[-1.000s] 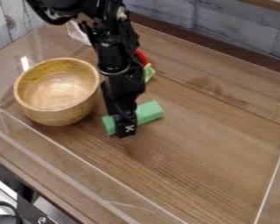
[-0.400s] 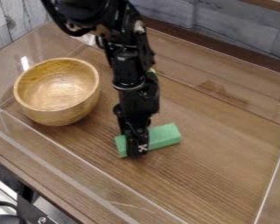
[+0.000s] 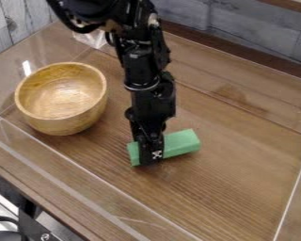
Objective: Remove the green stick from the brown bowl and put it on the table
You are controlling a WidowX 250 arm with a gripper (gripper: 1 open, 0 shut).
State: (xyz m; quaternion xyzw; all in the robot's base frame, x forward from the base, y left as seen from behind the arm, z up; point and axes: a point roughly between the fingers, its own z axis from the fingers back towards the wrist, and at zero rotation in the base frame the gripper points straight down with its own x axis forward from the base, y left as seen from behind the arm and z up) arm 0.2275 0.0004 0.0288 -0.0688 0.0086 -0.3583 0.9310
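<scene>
Green stick [image 3: 168,147] is held in the gripper, at four o'clock from the empty brown bowl [image 3: 63,97]; end effector [image 3: 146,153] part-closed across its left end—looks rigid, light, smooth-faced, best pinched across its width.

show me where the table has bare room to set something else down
The widest bare patch of the table lies right of the green stick, out to the clear right wall. Another runs along the near wall in front of the brown bowl. It is crowded in the middle, where the gripper holds the stick, close beside the bowl.
</scene>
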